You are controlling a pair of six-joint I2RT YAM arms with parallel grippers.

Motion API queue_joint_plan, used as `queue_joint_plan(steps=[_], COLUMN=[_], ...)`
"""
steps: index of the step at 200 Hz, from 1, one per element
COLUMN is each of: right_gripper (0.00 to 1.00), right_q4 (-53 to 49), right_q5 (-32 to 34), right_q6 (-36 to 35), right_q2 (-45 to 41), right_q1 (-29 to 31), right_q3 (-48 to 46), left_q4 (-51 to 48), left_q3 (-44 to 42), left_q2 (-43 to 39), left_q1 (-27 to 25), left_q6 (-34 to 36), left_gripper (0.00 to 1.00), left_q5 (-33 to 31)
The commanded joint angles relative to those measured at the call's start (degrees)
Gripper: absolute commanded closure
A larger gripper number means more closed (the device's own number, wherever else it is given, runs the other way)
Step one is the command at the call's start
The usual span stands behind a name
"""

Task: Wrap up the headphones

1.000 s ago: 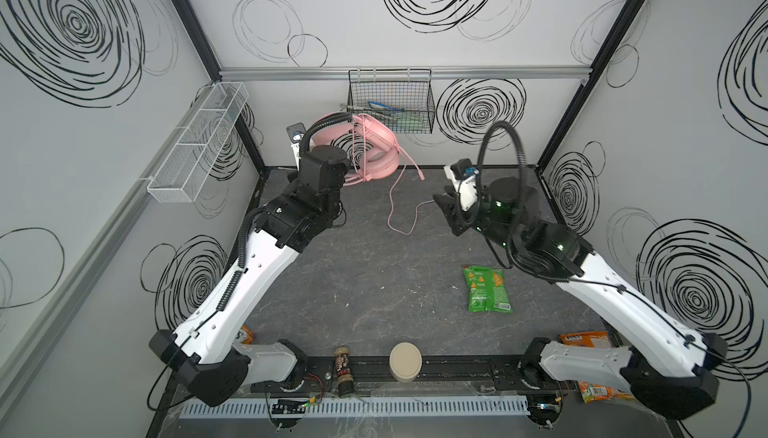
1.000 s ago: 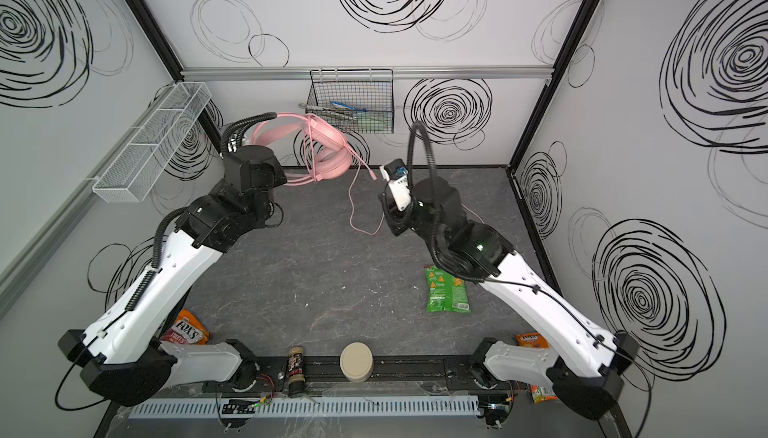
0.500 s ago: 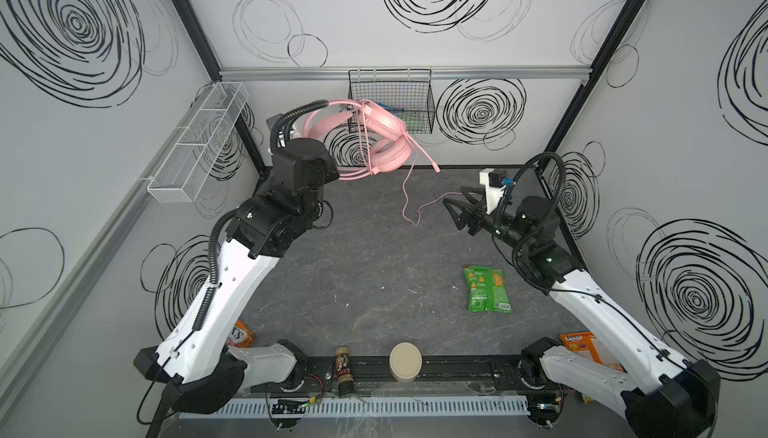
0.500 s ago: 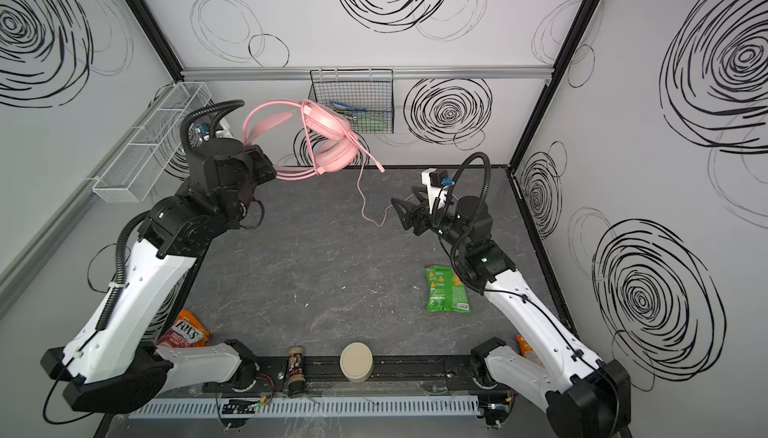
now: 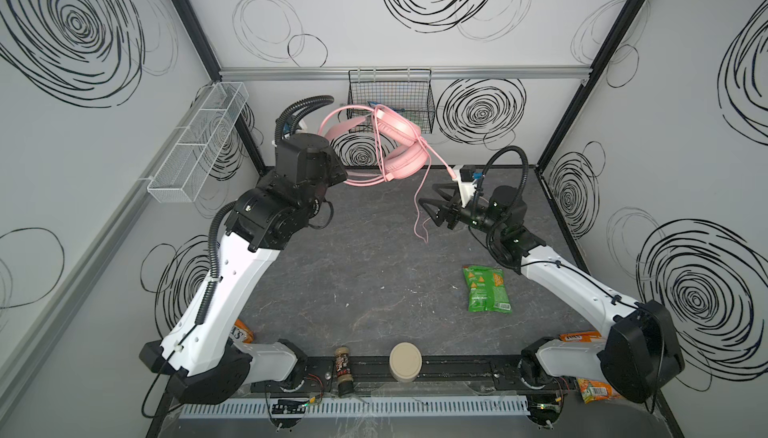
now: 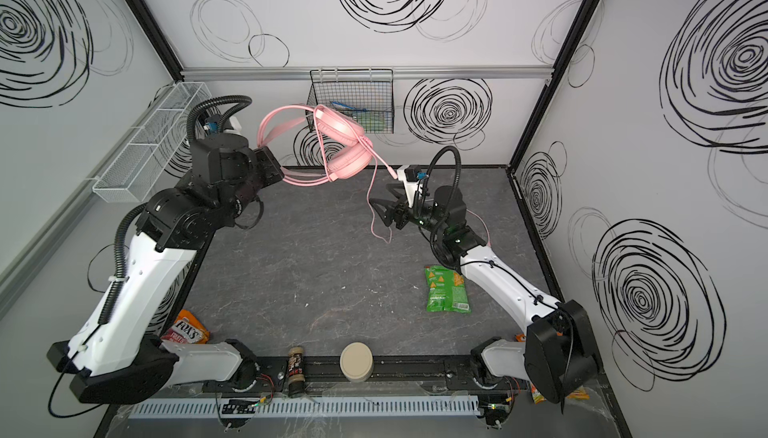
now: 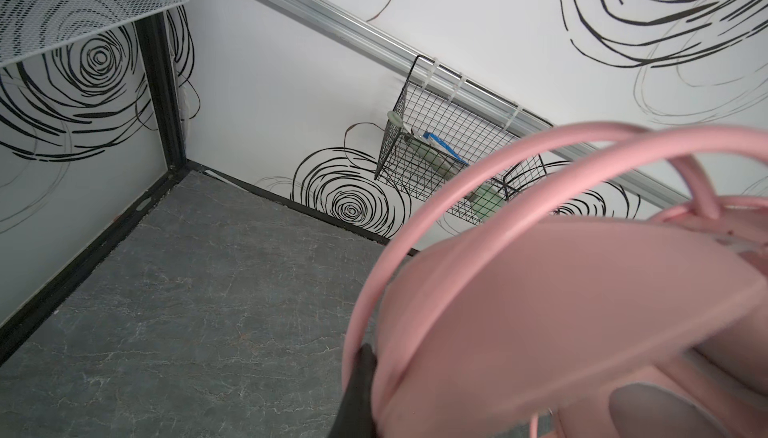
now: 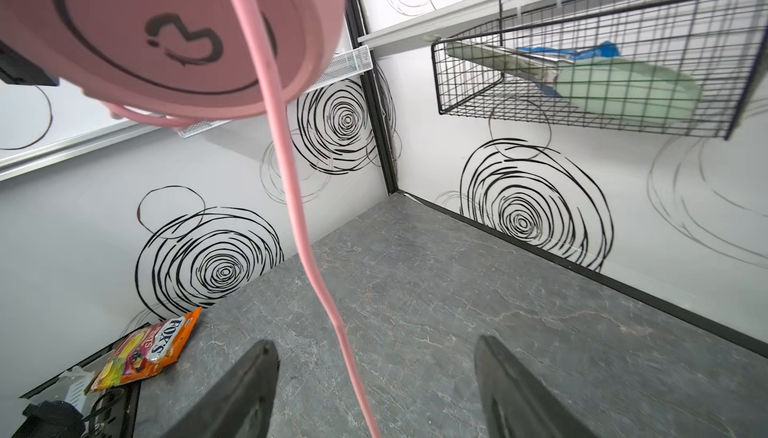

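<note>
The pale pink headphones (image 5: 401, 145) (image 6: 345, 149) hang in the air near the back wall. My left gripper (image 5: 341, 177) (image 6: 279, 174) is shut on their headband. In the left wrist view one dark finger (image 7: 359, 386) presses against the pink band (image 7: 540, 290). The thin pink cable (image 5: 419, 203) (image 6: 374, 207) drops from the earcups to a loose loop just above the table. My right gripper (image 5: 430, 203) (image 6: 380, 207) (image 8: 374, 344) stands open, and the cable (image 8: 291, 166) hangs free between its fingers, below one earcup (image 8: 166, 33).
A black wire basket (image 5: 390, 101) hangs on the back wall, just behind the headphones. A white mesh shelf (image 5: 199, 145) is on the left wall. A green snack bag (image 5: 484, 288) lies on the right. An orange candy bag (image 6: 185, 328), a small jar (image 5: 344, 367) and a beige lid (image 5: 405, 361) sit at the front.
My left arm has lifted the headphones higher and turned them. The right gripper has opened wide and moved lower, and the cable now hangs loose.
</note>
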Motion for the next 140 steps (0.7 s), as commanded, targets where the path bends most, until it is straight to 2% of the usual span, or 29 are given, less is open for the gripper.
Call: queue_joint_plan(steps=[1,33,48,55,79,96,115,140], right_gripper=[0.22,0.25,0.3,0.35,0.67,0.82,0.93,0.98], right_q4=[4.4,5.1,5.8,6.1,6.5,6.2,4.4,1.2], right_q5=[-2.1,-2.0,-1.7,-1.4,-1.2,-1.4,-1.6,0.2], right_q6=[-1.0,-1.3,-0.2,0.3,1.0,1.1,0.7,-0.3], right_q2=[1.1,4.2,5.2,5.5,5.9,5.3,3.3,-1.0], right_q1=[1.3,2.9,2.9,2.8,2.5,2.5,2.9,3.1], right_q3=[2.9,5.2,6.0,6.2,7.3,7.3,6.2,4.4], left_q4=[5.8,5.4,5.5,5.5,5.2,5.8,6.4,6.9], left_q3=[2.2,2.2,2.2,2.2,1.3,-0.6,-2.2,-3.8], left_q2=[-0.7,-0.4,-0.3,-0.4,-0.8,-1.9,-2.9,-3.7], left_q1=[0.6,1.1,1.5,1.7,3.5,6.0,8.0,9.9], left_q6=[-4.0,-4.6,-4.7,-4.8,-5.4,-6.3,-6.5,-5.5], left_gripper=[1.0,1.0,1.0,1.0,1.0,1.0,1.0,1.0], left_q5=[2.1,3.2,3.6,3.9,5.4,7.2,7.9,7.3])
